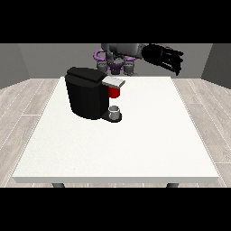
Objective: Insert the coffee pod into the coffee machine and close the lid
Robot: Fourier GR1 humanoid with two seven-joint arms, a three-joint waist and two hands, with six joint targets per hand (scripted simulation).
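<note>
A black coffee machine (85, 97) stands on the white table (135, 149), left of centre. Its silver lid (113, 81) lies flat over a red pod holder (114, 92). Below the holder, a small grey cup (114, 110) sits on the machine's base. No separate coffee pod shows anywhere. The hand at the view's right (164, 57) is raised in the air above the table's far edge, well to the right of the machine, with its fingers spread and nothing in them. No hand shows at the view's left.
The robot's torso (118, 56) stands behind the table's far edge, just behind the machine. A wooden floor surrounds the table.
</note>
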